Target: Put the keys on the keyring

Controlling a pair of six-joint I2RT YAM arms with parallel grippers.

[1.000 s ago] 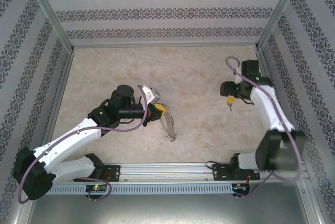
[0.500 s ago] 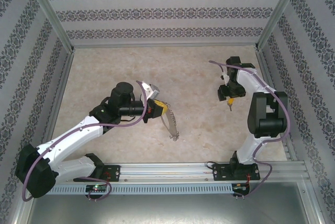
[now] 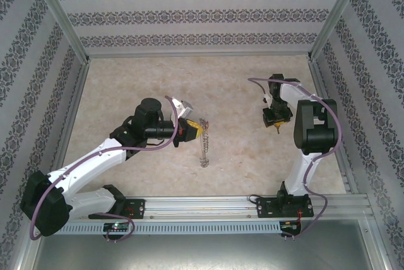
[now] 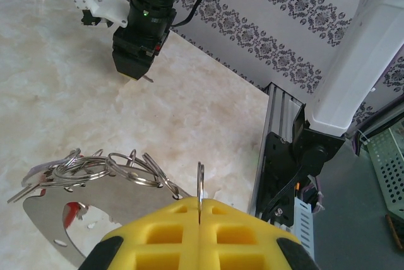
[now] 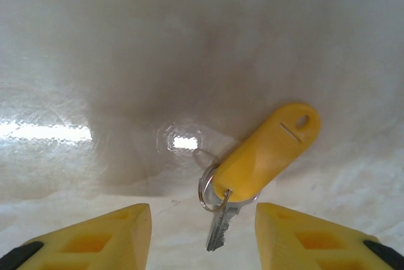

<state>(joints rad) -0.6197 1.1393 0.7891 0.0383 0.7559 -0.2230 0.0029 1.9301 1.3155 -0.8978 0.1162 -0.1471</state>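
My left gripper (image 3: 196,129) (image 4: 199,205) is shut on one ring (image 4: 200,181) of the keyring (image 3: 203,144), a floppy string of linked grey metal rings (image 4: 95,168). It hangs with a flat silvery plate (image 4: 107,210) above the table. A silver key (image 5: 221,226) (image 3: 277,129) lies on the table, joined by a small split ring (image 5: 208,188) to a yellow plastic tag (image 5: 265,153). My right gripper (image 5: 202,238) (image 3: 276,117) (image 4: 134,62) hovers over it, open, with one yellow finger (image 5: 107,238) on each side and nothing touching.
Patterned walls enclose the beige marbled table (image 3: 240,93) at the back and sides. An aluminium rail (image 3: 202,205) with both arm bases runs along the near edge. The right arm's column (image 4: 360,49) stands well away from the held rings.
The right arm has folded inward and turned its wrist, staying over the key. The left gripper has barely moved, and the hanging rings now dangle straighter.
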